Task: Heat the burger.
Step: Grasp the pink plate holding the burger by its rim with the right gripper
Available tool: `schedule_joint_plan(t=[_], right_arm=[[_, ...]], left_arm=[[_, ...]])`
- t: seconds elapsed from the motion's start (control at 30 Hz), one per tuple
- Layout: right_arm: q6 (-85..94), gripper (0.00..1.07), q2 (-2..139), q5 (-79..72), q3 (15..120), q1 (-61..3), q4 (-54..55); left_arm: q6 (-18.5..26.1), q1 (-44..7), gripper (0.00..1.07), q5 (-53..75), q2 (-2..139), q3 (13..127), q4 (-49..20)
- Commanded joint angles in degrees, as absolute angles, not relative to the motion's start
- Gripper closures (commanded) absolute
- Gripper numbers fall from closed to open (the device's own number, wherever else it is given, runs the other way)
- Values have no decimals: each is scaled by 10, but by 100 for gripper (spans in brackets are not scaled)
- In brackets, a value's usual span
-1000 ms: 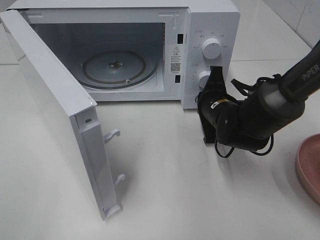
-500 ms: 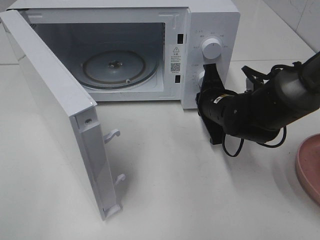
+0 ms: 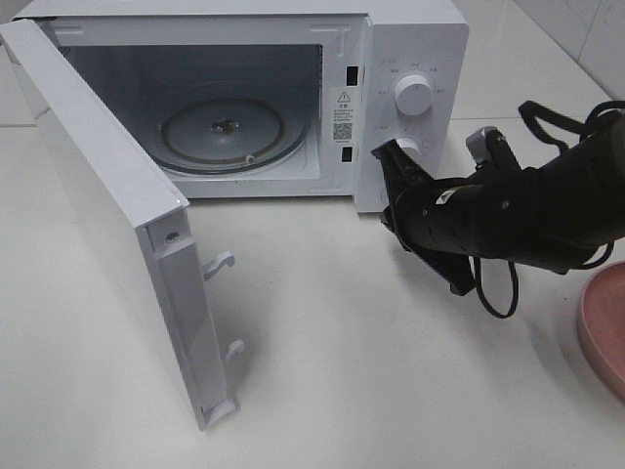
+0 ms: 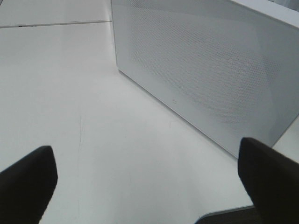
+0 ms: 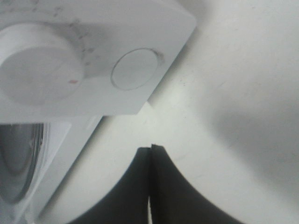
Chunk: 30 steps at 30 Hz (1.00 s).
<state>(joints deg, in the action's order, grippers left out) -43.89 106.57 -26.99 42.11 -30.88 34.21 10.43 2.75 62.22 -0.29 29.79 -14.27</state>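
Observation:
The burger is out of view in every frame. The white microwave (image 3: 415, 39) stands at the back with its door (image 3: 107, 225) swung wide open to the left and a bare glass turntable (image 3: 223, 129) inside. My right gripper (image 3: 384, 152) is shut with nothing in it, its tip beside the lower knob (image 3: 409, 147) of the control panel. In the right wrist view the closed fingertips (image 5: 150, 148) point toward the panel's bottom corner, below a knob (image 5: 39, 70) and a round button (image 5: 135, 69). My left gripper (image 4: 147, 186) is open and empty, facing the perforated outer face of the door (image 4: 210, 70).
A round pink plate (image 3: 604, 327) lies at the right edge of the white table (image 3: 371, 371). The upper knob (image 3: 413, 95) sits above the gripper tip. The open door juts far out over the table's left side.
The right arm has pulled back to the right and rotated, so the shut gripper now slants up-left toward the lower knob instead of standing upright in front of it.

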Motion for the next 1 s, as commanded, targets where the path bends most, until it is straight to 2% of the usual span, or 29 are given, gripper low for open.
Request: schedule_joint_plan(t=[0.03,0.53,1.0], right_arm=[[-372,107,1039,-231,418,-307,307],[-78,105,917,94,418,-307,147],[-57,100,843,370,418,-307,0]], left_arm=[[101,26,9,614,-17,296,-146],[101,26,9,614,-17,296,-146],[101,26,9,614,-17,296,-146]])
